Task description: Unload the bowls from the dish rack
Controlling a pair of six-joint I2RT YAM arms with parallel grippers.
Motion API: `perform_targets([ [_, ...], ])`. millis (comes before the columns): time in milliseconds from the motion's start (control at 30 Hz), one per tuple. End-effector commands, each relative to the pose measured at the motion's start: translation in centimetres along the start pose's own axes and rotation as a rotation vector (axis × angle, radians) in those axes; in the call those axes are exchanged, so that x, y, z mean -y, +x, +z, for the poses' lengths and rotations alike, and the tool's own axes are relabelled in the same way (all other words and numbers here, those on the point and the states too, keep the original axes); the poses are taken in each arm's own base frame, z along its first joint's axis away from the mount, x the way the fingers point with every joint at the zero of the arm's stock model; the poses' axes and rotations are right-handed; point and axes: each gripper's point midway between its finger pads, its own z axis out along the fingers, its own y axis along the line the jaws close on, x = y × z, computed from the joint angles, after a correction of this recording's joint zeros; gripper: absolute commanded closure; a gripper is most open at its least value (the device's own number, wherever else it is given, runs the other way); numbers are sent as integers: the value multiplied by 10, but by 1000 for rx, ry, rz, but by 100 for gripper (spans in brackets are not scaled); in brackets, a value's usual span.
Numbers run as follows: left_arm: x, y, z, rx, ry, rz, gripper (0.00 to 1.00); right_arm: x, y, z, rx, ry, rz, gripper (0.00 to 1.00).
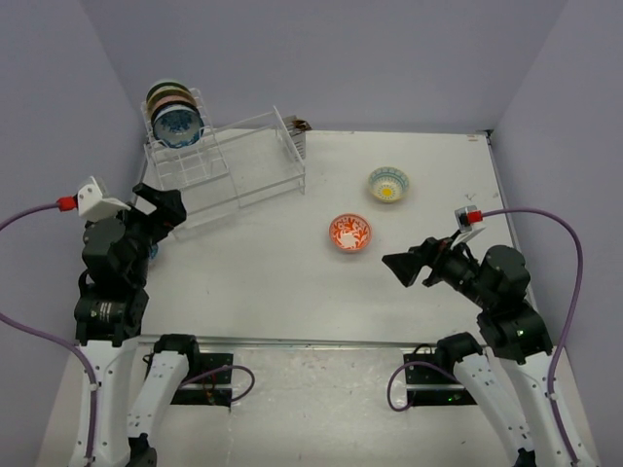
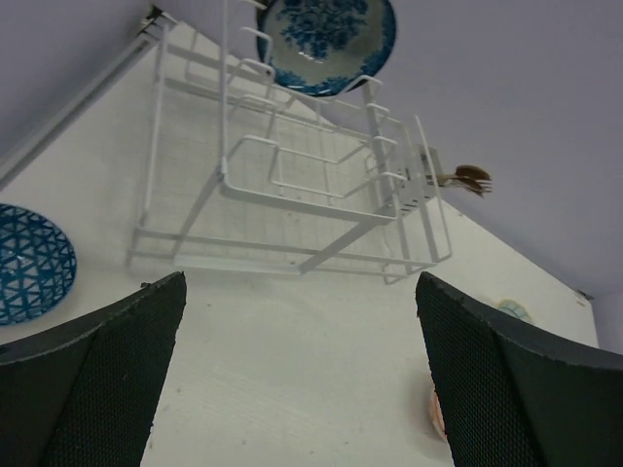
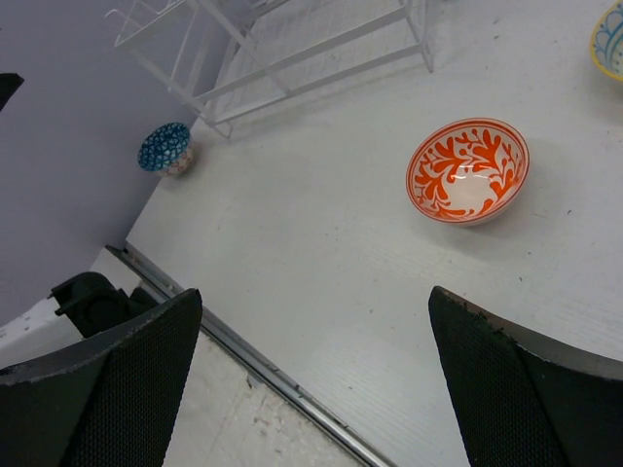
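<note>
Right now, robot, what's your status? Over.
Both jaws open, empty. Stacked bowls in rack; orange bowl, yellow-rimmed bowl, blue bowl out on table. Nothing blocking.

Sees only a sliver of the blue triangle-patterned bowl (image 1: 153, 252) from above, behind the left arm (image 1: 122, 253); loses part of it at the left wrist view's left edge. Shows just rims of the stacked bowls (image 1: 167, 94) behind the dark blue floral bowl (image 1: 177, 125) in the dish rack (image 1: 243, 165). Crops the yellow-rimmed bowl (image 3: 610, 39) at the right wrist view's right edge. Hides most of the orange bowl (image 2: 434, 413) behind a finger (image 2: 506, 389) of the left gripper (image 2: 300, 292). Shows the brown cutlery at the rack's right end.
</note>
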Motion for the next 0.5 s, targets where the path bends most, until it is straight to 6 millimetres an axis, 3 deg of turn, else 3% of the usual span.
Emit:
perform_targets([
  [0, -53, 13, -5, 5, -239, 42, 0, -12, -5, 2, 13, -66, 3, 1],
  [467, -106, 20, -9, 32, -579, -47, 0, -21, -11, -2, 18, -83, 16, 1],
])
